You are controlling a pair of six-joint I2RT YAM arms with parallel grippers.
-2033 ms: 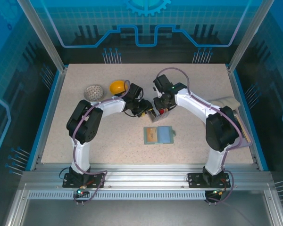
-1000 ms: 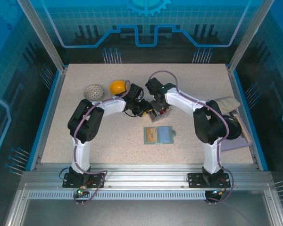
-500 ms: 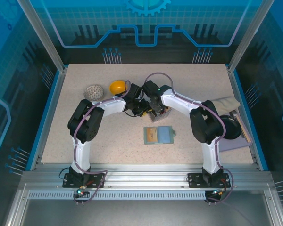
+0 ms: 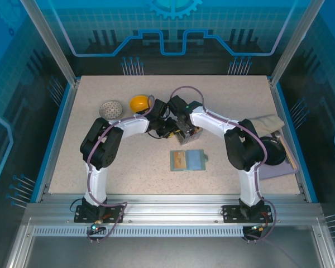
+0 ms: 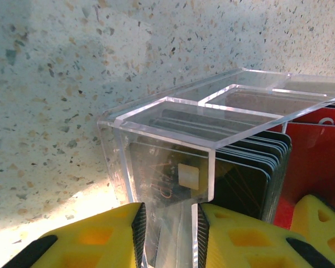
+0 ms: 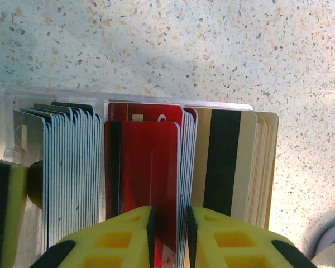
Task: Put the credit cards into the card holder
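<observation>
On the table, the left gripper is clamped onto an end wall of the clear acrylic card rack, apparently to brace it. Just to its right, the right gripper holds its fingers apart at the red credit cards standing in the rack's middle compartment, likely to draw one out. The card holder lies open nearer the arm bases, pockets up to receive it.

Top view bright and even from overhead across counter, soft shadows, dark surround. Wrist views sharp on clear card rack. Glare along rack edges, blown-out patch on counter just beside rack, left gripper below rack blurred.
</observation>
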